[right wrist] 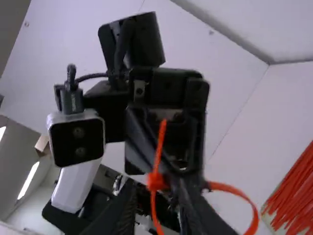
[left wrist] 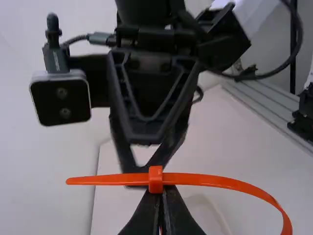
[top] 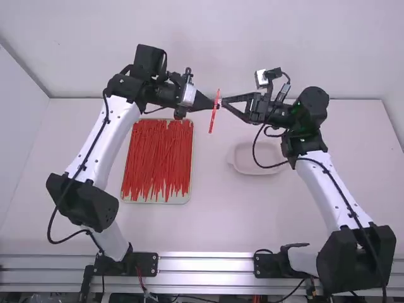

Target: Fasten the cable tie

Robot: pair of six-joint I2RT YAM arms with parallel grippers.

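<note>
White surface (top: 208,221) lies beneath; above its far middle, left jaws clamp tight on one red cable tie (top: 215,110), right jaws partly open beside it.

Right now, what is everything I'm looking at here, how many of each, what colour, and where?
cable tie: one, red, looped, held in the air by the left gripper
spare cable ties: many, red, lying in the tray
tray: one, pale, on the table beside the left arm
dish: one, white, on the table right of the tray
table: one, white
left gripper: one, black, shut on the cable tie
right gripper: one, black, partly open, facing the cable tie from the opposite side
</note>
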